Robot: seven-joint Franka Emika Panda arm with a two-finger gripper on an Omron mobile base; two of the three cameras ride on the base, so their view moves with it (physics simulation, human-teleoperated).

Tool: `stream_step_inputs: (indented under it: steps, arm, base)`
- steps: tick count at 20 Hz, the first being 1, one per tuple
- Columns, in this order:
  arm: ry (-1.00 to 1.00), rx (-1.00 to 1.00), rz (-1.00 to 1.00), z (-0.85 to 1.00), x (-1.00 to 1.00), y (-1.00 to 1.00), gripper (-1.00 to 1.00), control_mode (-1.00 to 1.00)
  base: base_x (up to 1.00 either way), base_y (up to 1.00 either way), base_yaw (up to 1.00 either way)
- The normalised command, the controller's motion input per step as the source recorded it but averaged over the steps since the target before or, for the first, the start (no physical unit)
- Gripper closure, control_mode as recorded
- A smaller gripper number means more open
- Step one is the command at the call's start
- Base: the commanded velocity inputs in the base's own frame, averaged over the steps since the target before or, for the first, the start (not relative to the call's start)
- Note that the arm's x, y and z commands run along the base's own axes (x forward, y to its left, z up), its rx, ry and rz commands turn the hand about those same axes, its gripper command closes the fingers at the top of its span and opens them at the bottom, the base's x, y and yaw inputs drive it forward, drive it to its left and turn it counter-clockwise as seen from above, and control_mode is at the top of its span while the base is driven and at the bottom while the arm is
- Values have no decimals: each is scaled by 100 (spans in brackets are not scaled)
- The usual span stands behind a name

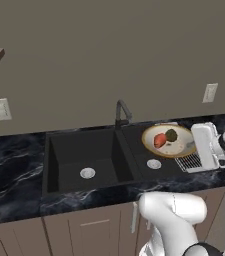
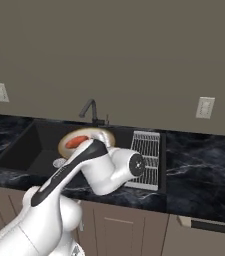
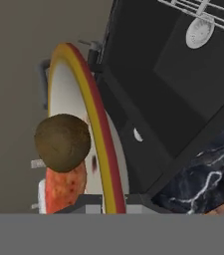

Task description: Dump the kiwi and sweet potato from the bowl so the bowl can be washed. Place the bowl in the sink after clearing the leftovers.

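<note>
Gripping the bowl by its rim, the gripper has its dark fingertips closed on either side of the tan-and-red edge at the bottom of the hand view. Just beyond the tips, the sweet potato lies against the cream inside of the bowl, and the kiwi sits touching it, a little further along.

From the left base view, the bowl is held up in the air over the right basin of the sink, tilted so its inside faces the camera, with the sweet potato and kiwi side by side in it. The white hand is just right of the bowl, above the wire rack.

Farther back, the faucet rises at the rear edge of the sink. Behind it stands the plain wall with an outlet.
</note>
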Motion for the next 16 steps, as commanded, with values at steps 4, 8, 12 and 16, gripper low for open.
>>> stream_step_inputs:
  steps: [4,8,12,16]
  arm:
    - [1,0,-2,-1,35,-100,100,-100]
    - [4,0,-2,0,50,-100,100,-100]
    - [4,0,-2,0,58,-98,100,-100]
    - [0,-2,-1,-1,49,-100,100,-100]
  base:
    - [0,0,0]
    - [0,0,0]
    - [0,0,0]
    - [0,0,0]
